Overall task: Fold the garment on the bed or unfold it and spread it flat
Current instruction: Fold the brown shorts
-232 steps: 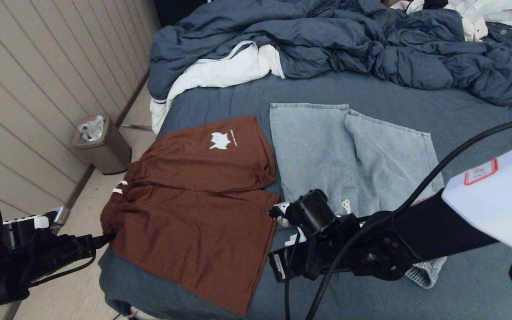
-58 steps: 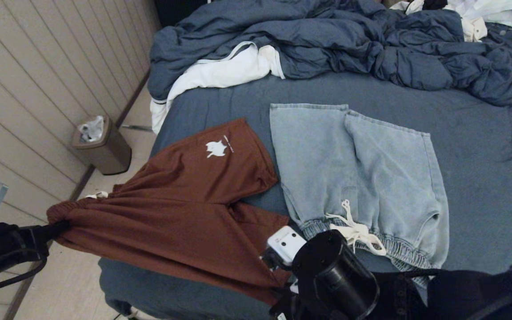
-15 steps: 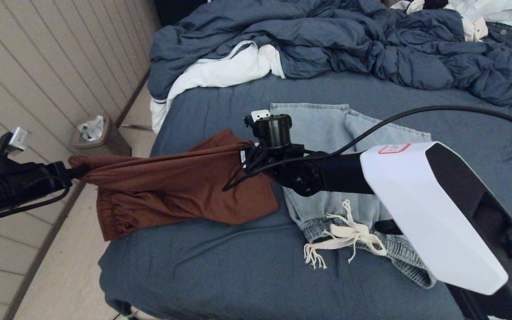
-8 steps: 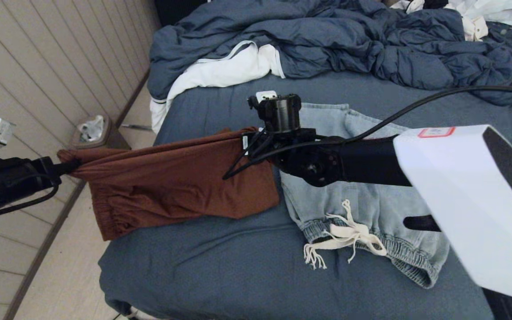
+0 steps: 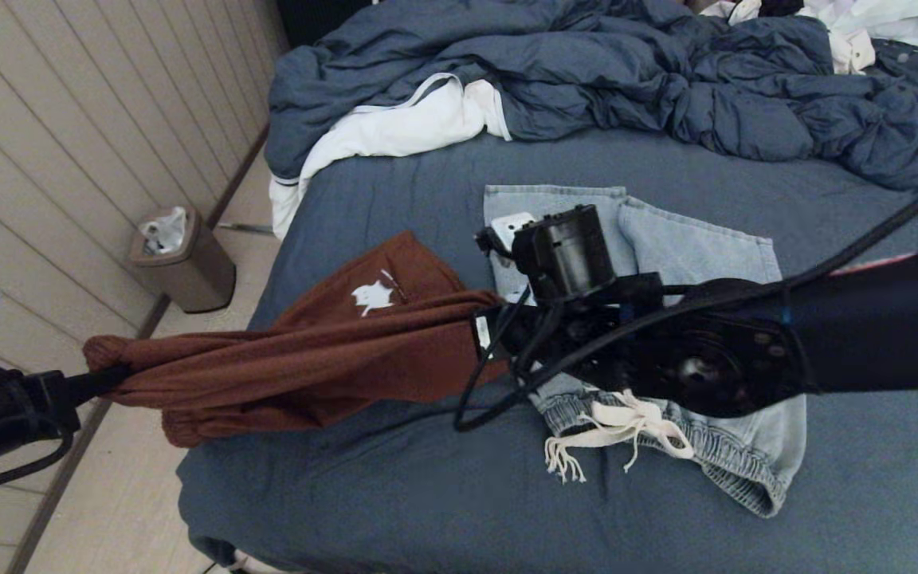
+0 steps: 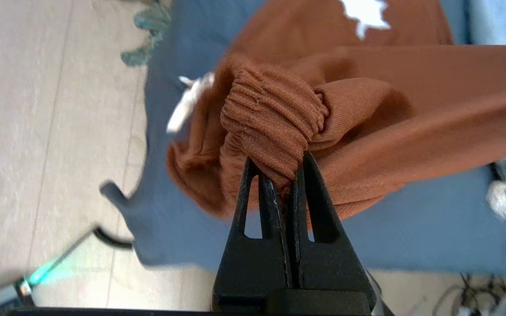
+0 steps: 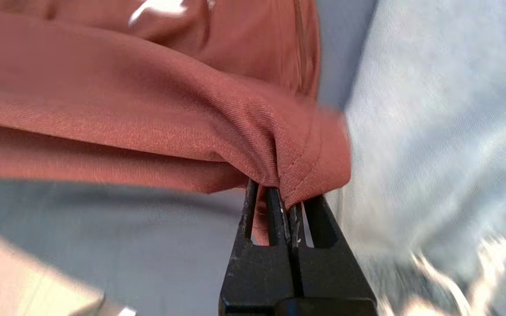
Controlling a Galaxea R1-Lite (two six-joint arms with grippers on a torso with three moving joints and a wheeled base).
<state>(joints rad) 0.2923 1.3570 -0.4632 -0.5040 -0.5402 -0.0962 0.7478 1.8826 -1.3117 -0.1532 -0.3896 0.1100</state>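
Rust-brown shorts (image 5: 323, 351) with a white print (image 5: 372, 296) hang stretched between my two grippers above the near left part of the bed (image 5: 395, 494). My left gripper (image 5: 112, 376) is beyond the bed's left edge, shut on the ribbed waistband (image 6: 270, 127). In the left wrist view that gripper (image 6: 279, 169) pinches the gathered elastic. My right gripper (image 5: 484, 331) is shut on a hemmed leg corner (image 7: 310, 175), and the right wrist view shows this gripper (image 7: 284, 197) with cloth between its fingers. The lower leg sags onto the sheet.
Light blue denim shorts (image 5: 666, 271) with a white drawstring (image 5: 626, 434) lie flat just right of the brown ones, under my right arm. A rumpled dark blue duvet (image 5: 586, 72) with white lining (image 5: 395, 127) fills the far end. A bin (image 5: 184, 263) stands on the floor at left.
Both grippers have risen with the shorts stretched between them. The white print now shows on top, and the left gripper has risen.
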